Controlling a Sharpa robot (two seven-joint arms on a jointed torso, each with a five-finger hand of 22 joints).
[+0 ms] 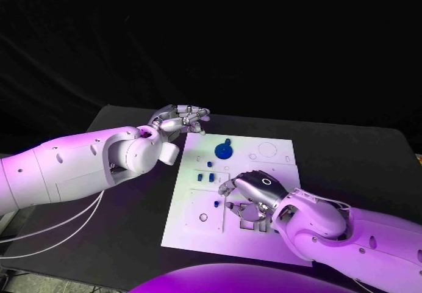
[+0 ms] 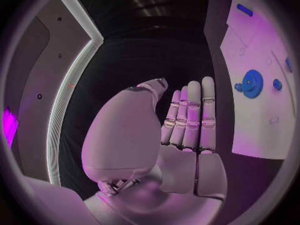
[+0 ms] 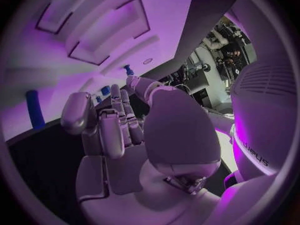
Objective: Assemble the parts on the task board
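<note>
The task board (image 1: pixel 264 244) lay flat mid-table, with a round blue gear (image 1: pixel 224 149) near its far edge and small blue parts (image 1: pixel 205 177) on its left-middle area. The right hand (image 1: pixel 250 194) was over the board's near-middle, above the rectangular cutouts (image 1: pixel 252 224), fingers curled downward toward the plate; it pinched no part, but whether it touched the board could not be told. In the right wrist view the right hand's fingers (image 3: pixel 115 127) were bent in, with a blue peg (image 3: pixel 34 110) lying on the board beyond them, apart from the hand. The left hand (image 1: pixel 180 119) hovered off the board's far-left corner, over the black table (image 1: pixel 369 159), holding nothing. From the left wrist view its fingers (image 2: pixel 194 115) were straight and side by side, palm open, the gear (image 2: pixel 252 83) well off to the side, not touched.
</note>
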